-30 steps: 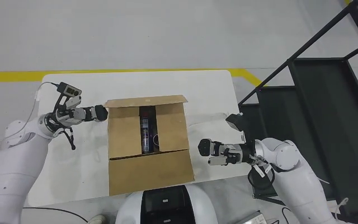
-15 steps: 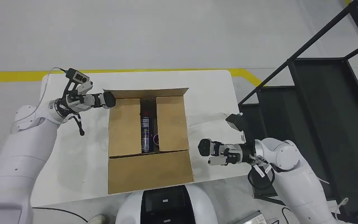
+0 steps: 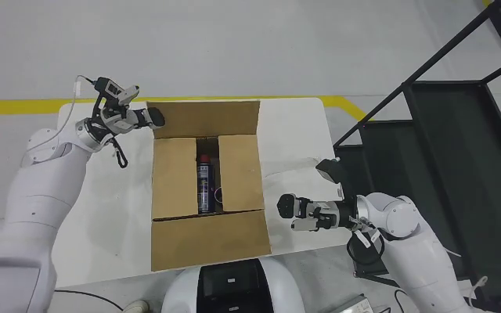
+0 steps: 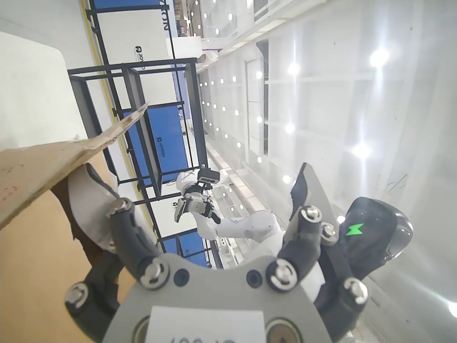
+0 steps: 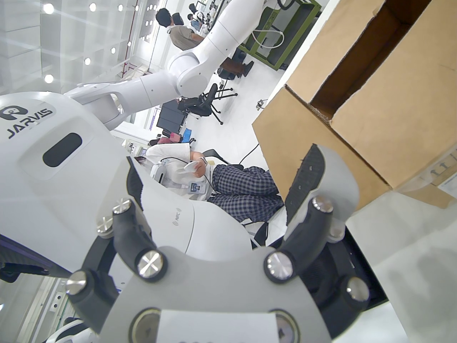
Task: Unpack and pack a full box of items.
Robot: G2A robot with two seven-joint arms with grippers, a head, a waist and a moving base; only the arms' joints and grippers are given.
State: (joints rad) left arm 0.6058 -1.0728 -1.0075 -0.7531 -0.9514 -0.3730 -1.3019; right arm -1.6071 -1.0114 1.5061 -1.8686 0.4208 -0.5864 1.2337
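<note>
A brown cardboard box [image 3: 172,188] stands mid-table, its two side flaps lying nearly flat with a gap between them. In that gap I see a dark spray can [image 3: 204,186] lying inside. The far flap [image 3: 207,119] stands raised, and the near flap [image 3: 210,239] is folded out toward me. My left gripper [image 3: 153,117] is open at the far flap's left corner; in the left wrist view the flap [image 4: 39,158] is beside one finger of this gripper [image 4: 194,176]. My right gripper [image 3: 285,208] is open and empty just right of the box [image 5: 357,83].
The white table [image 3: 297,133] has bare room on both sides of the box. A black metal stair frame [image 3: 423,133] stands off the table's right edge. A yellow floor line [image 3: 47,104] runs behind the table.
The far flap has swung from standing roughly upright to leaning back away from the box. My left gripper moved with it toward the table's far side. The right arm has kept still.
</note>
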